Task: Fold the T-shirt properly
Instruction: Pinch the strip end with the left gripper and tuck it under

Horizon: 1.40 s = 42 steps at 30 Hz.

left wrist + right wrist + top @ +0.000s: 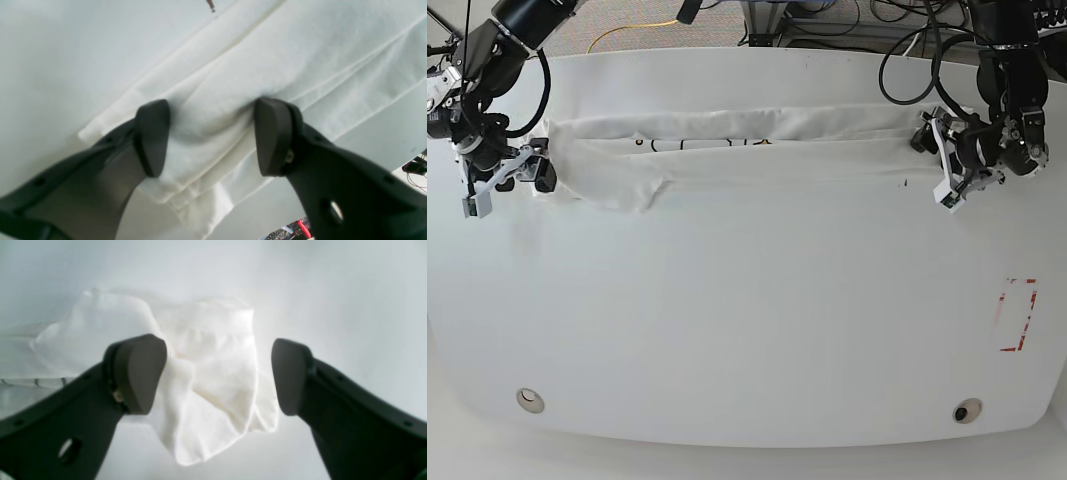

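The white cotton T-shirt (727,150) lies folded lengthwise across the frame's top; left gripper (213,136) is half open over its layers, right gripper (218,376) gapes wide.

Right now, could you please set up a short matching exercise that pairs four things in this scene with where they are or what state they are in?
Things:
1. T-shirt
2. left gripper
3. right gripper
4. red rectangle outline

Places or states:
A. marked on the bare table, near its edge on the base view's right
B. fingers half open over a bunch of layered white cloth
C. folded into a long band across the far part of the table
D. fingers spread apart, with the crumpled cloth end lying loose between them

Pairs: 1-C, 2-B, 3-D, 4-A
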Each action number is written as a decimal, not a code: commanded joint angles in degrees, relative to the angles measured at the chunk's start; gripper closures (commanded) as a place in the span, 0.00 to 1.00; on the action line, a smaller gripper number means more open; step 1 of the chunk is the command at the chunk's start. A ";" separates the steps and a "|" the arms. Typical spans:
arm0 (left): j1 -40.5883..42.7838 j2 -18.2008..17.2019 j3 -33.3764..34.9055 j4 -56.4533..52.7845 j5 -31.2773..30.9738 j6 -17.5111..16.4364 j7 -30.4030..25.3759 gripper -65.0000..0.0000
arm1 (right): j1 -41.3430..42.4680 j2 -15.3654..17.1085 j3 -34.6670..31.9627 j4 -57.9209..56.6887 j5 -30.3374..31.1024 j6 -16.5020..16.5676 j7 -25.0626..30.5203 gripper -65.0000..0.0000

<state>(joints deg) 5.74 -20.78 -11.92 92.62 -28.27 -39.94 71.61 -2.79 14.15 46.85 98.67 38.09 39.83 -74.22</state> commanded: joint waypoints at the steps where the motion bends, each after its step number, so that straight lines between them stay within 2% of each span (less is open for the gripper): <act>1: -1.83 -0.90 -0.25 0.70 -0.26 -0.06 -0.10 0.43 | 0.02 -0.39 -0.39 3.88 5.21 0.17 -0.91 0.28; 4: -2.53 -0.81 -0.34 0.52 -0.26 -0.06 0.52 0.43 | -2.18 -2.59 -1.27 7.66 10.84 0.17 -1.52 0.41; 6: -2.62 -0.72 -0.34 0.61 -0.26 -0.06 0.61 0.43 | -2.97 -3.30 -2.23 8.45 11.72 0.17 -1.52 0.52; 9: -3.94 -0.63 -0.25 0.61 -0.26 -0.06 0.61 0.43 | -3.67 -4.70 -5.05 7.57 10.93 0.17 -0.99 0.75; 10: -4.46 -0.63 -0.25 0.35 -0.26 -0.06 0.61 0.43 | -3.76 -5.32 -5.75 6.87 9.61 0.17 -0.73 0.84; 12: -4.99 -0.63 -0.25 0.17 -0.17 -0.06 0.52 0.43 | -3.76 -5.76 -6.89 5.46 6.35 0.17 0.24 0.96; 18: -5.08 -0.81 -0.25 0.17 -0.26 -0.06 0.61 0.43 | -3.67 -6.11 -8.56 -1.57 -3.58 0.17 6.13 0.98; 21: -5.78 -0.81 -0.25 0.61 -0.26 -0.06 0.61 0.43 | -3.24 -5.76 -8.74 -6.15 -6.04 0.17 9.38 0.98; 26: -6.66 -0.90 -1.48 0.61 -0.34 -0.06 0.78 0.43 | -3.32 -3.47 -10.23 -11.86 -6.83 0.17 13.51 0.98; 29: -8.07 -0.72 -5.53 0.70 -0.34 -0.06 3.95 0.43 | -3.41 -2.33 -10.59 -13.18 -6.83 0.17 13.95 0.98; 32: -9.12 -0.46 -12.65 1.05 -2.28 -0.06 7.46 0.43 | -3.67 -2.33 -10.67 -12.91 -6.66 0.17 13.95 0.98; 37: -7.54 -0.98 -22.23 0.88 -10.37 -0.06 7.73 0.42 | -3.85 -2.24 -10.59 -13.18 -6.83 0.17 13.95 0.98; 42: -3.85 -0.98 -24.60 0.88 -15.55 -0.06 7.73 0.28 | -3.85 -2.33 -10.67 -12.91 -6.48 0.17 13.95 0.98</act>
<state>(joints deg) 2.00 -20.58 -35.83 92.73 -41.45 -39.92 80.16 -6.72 11.11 36.03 85.17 32.88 40.12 -59.09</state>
